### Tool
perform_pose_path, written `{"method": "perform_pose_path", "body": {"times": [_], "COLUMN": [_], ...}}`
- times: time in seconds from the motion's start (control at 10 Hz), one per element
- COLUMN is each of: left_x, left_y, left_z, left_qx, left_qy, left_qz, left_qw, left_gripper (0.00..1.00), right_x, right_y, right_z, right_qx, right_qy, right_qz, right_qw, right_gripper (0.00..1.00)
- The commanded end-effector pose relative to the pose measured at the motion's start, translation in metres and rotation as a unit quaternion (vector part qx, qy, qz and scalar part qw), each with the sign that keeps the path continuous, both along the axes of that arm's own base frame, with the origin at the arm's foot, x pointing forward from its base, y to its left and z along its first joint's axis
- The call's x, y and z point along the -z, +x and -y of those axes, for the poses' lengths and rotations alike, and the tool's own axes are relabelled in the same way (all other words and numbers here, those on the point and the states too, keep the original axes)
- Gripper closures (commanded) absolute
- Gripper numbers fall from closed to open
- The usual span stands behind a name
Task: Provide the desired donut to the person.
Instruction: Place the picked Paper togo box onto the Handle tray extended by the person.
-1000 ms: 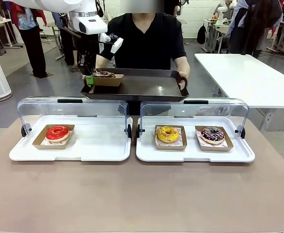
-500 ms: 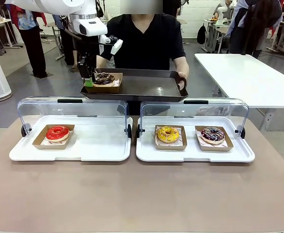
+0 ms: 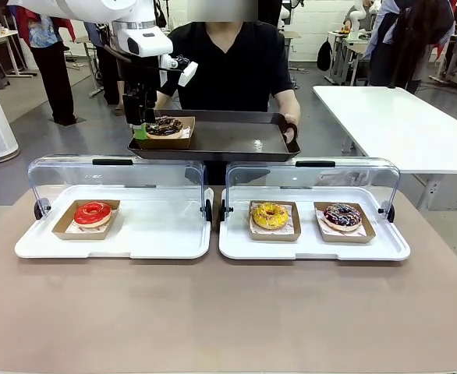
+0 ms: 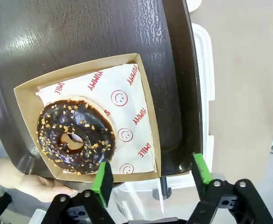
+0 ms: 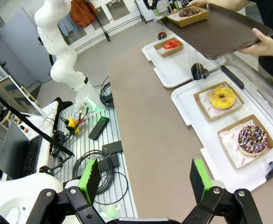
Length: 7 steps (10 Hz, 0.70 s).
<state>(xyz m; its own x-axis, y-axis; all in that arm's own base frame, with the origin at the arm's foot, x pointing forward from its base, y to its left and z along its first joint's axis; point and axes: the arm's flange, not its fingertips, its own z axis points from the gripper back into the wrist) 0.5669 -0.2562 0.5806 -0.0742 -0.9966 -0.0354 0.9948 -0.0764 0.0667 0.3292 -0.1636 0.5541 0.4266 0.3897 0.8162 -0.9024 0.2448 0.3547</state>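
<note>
A chocolate donut with nut crumbs lies in a brown paper box at the left end of a dark tray. The person in a black T-shirt holds this tray across the table. My left gripper hovers open at the box's left edge, with one green pad over the box rim and the other past the tray's edge. It grips nothing. My right gripper is open and empty, high over the robot's side of the table.
Two white trays with raised clear lids sit on the brown table. The left tray holds a red donut. The right tray holds a yellow donut and a sprinkled dark donut. A white table stands far right.
My left gripper has opened and let go of the chocolate donut's box, which now rests flat on the person's tray. The right arm has not moved.
</note>
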Motion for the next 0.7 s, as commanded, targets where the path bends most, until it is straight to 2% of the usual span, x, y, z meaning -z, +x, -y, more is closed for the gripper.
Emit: {"method": "perform_pose_path", "body": {"times": [0.0, 0.2, 0.3, 0.4, 0.6], "left_x": [-0.002, -0.003, -0.005, -0.016, -0.038], "left_y": [0.000, 0.002, -0.006, -0.023, -0.073], "left_z": [0.000, -0.001, -0.004, -0.016, -0.076], "left_qx": [-0.008, -0.008, -0.007, 0.002, 0.005], "left_qy": [-0.011, -0.011, -0.025, -0.049, -0.082], "left_qz": [0.003, 0.002, 0.012, 0.013, 0.037], "left_qw": [1.000, 1.000, 1.000, 0.999, 0.996], "left_gripper": [0.00, 0.00, 0.00, 0.00, 0.00], "right_x": [0.000, 0.000, 0.000, 0.000, 0.000], "right_y": [0.000, 0.000, 0.000, 0.000, 0.000], "right_z": [0.000, 0.000, 0.000, 0.000, 0.000], "right_qx": [-0.003, -0.003, -0.003, -0.003, -0.003], "right_qy": [0.002, 0.002, 0.002, 0.002, 0.002], "right_qz": [0.000, 0.000, 0.000, 0.000, 0.000], "right_qw": [1.000, 1.000, 1.000, 1.000, 1.000], "right_gripper": [0.00, 0.00, 0.00, 0.00, 0.00]}}
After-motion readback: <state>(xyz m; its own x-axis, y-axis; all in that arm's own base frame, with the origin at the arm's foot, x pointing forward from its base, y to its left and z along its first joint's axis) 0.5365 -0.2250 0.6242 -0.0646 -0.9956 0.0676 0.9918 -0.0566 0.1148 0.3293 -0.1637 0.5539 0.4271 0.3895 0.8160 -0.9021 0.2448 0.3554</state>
